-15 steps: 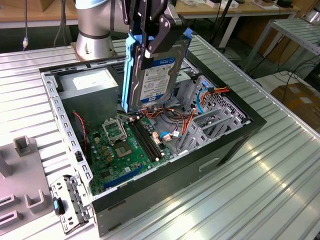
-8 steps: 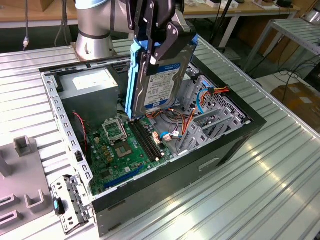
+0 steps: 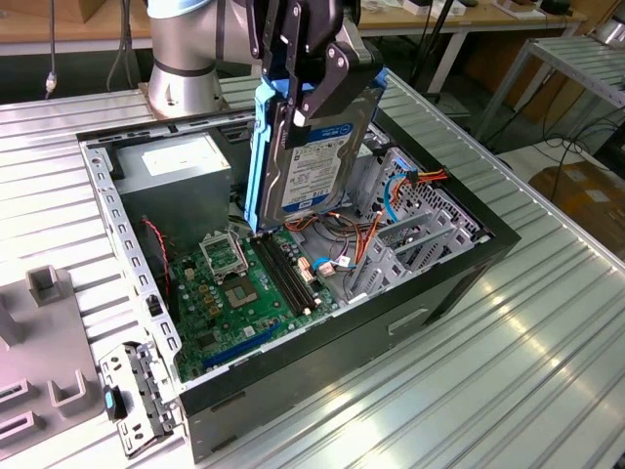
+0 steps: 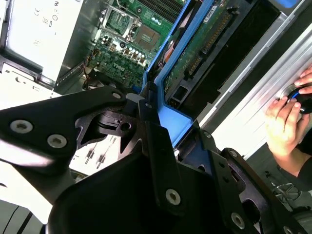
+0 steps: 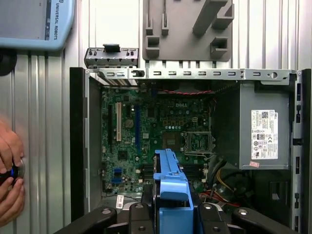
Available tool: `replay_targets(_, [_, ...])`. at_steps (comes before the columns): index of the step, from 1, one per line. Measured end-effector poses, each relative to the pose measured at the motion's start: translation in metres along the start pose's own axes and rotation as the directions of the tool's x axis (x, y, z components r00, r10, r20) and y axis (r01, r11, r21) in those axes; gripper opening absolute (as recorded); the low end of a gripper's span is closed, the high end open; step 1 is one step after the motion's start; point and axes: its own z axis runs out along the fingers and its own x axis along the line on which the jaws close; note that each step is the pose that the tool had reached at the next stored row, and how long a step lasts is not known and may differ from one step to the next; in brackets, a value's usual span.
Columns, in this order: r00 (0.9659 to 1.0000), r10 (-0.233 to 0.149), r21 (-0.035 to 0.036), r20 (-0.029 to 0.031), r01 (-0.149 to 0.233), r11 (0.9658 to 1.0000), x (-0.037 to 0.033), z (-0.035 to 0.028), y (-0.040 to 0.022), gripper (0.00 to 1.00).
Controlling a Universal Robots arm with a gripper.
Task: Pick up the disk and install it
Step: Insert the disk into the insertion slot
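The disk (image 3: 314, 147) (flat silver metal, printed white-and-blue label, glossy blue plastic rails) hangs on edge, nearly upright, above the open black computer case (image 3: 322, 342). Its lower end is over the green motherboard (image 3: 229, 293), beside the grey perforated drive cage (image 3: 415, 234). The gripper (image 3: 311, 98) reaches down from above, its angular black fingers clamped on the disk's upper end. A person's hands (image 5: 9, 183) rest on the ribbed metal table (image 3: 527, 352), cut off at the edge of the first wrist view.

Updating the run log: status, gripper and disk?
Gripper shut on the disk. Disk on edge, over the motherboard in the open computer case. Loose cables beside the drive cage.
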Motion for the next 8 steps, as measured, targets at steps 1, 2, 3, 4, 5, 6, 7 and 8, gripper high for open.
replay_targets(1, [1.0000,0.000,0.0000,0.0000,0.000,1.0000,0.0001,0.0000,-0.0007,0.37])
replay_targets(2, [1.0000,0.000,0.0000,0.0000,0.000,1.0000,-0.0001,0.0001,-0.0196,0.37])
replay_targets(3, [1.0000,0.000,0.0000,0.0000,0.000,1.0000,-0.0002,0.0002,-0.0385,0.37])
replay_targets(4, [1.0000,0.000,0.0000,-0.0001,0.000,1.0000,-0.0002,0.0003,-0.0449,0.37])
replay_targets(5, [1.0000,0.000,0.0000,-0.0001,0.000,1.0000,-0.0002,0.0003,-0.0449,0.37])
replay_targets(6, [1.0000,0.000,0.0000,0.0000,0.000,1.0000,-0.0002,0.0003,-0.0449,0.37])
replay_targets(7, [1.0000,0.000,0.0000,-0.0001,0.000,1.0000,-0.0001,0.0003,-0.0449,0.37])
replay_targets(8, [1.0000,0.000,0.0000,-0.0001,0.000,1.0000,-0.0001,0.0003,-0.0449,0.37])
